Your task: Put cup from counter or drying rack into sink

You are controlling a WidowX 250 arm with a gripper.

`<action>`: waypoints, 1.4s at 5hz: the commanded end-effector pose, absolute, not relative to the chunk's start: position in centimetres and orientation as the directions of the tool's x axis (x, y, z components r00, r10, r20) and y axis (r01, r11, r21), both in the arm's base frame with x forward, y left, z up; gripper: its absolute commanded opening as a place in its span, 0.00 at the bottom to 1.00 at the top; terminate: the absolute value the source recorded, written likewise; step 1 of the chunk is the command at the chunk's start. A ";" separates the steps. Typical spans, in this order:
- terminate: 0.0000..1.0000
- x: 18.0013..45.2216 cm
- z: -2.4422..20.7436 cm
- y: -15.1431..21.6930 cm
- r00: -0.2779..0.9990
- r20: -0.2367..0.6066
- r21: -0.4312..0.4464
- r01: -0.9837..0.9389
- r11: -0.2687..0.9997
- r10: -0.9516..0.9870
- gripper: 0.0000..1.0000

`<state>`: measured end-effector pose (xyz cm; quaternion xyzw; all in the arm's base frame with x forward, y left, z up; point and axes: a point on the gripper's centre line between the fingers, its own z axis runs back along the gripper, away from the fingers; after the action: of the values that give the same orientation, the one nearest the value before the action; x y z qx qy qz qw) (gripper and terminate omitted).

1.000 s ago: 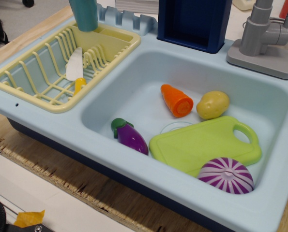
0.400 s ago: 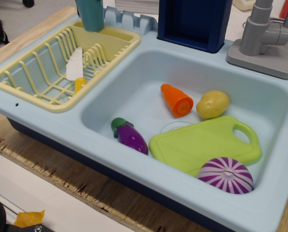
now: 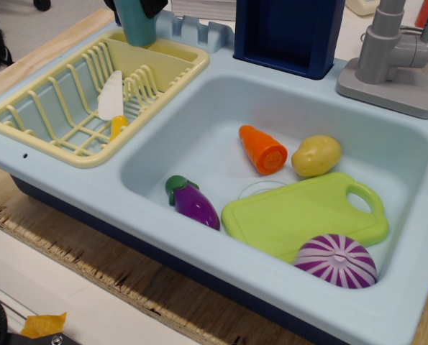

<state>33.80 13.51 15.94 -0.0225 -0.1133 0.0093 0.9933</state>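
Note:
The teal-blue cup [image 3: 137, 27] hangs upright at the top edge of the view, over the back cutlery compartment of the pale yellow drying rack [image 3: 55, 122]. My gripper [image 3: 136, 6] shows only as dark fingers [image 3: 155, 7] on either side of the cup's top, shut on it. The rest of the arm is out of view. The light-blue sink [image 3: 199, 136] lies to the right of the rack, set in the light-blue counter [image 3: 70, 180].
The sink holds a carrot [image 3: 262, 149], a potato [image 3: 316, 155], an eggplant [image 3: 193, 202], a green cutting board [image 3: 300, 213] and a purple onion [image 3: 336, 260]. A toy knife [image 3: 112, 100] lies in the rack. A navy box [image 3: 289, 32] and the grey faucet [image 3: 390, 61] stand behind.
The cup has shifted a little to the right over the rack's back compartment, and my gripper's dark fingers have come into view around its top.

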 end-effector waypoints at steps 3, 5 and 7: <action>0.00 28.3 19.7 10.2 0.961 0.198 -0.056 -0.188 0.981 0.195 0.00; 0.00 27.2 19.3 4.3 0.951 0.247 -0.167 -0.146 0.975 0.185 0.00; 0.00 28.7 16.1 -1.6 0.969 0.208 -0.388 -0.040 0.921 0.130 1.00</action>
<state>28.65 -1.52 15.45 -0.1946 -0.1033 0.0496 0.9742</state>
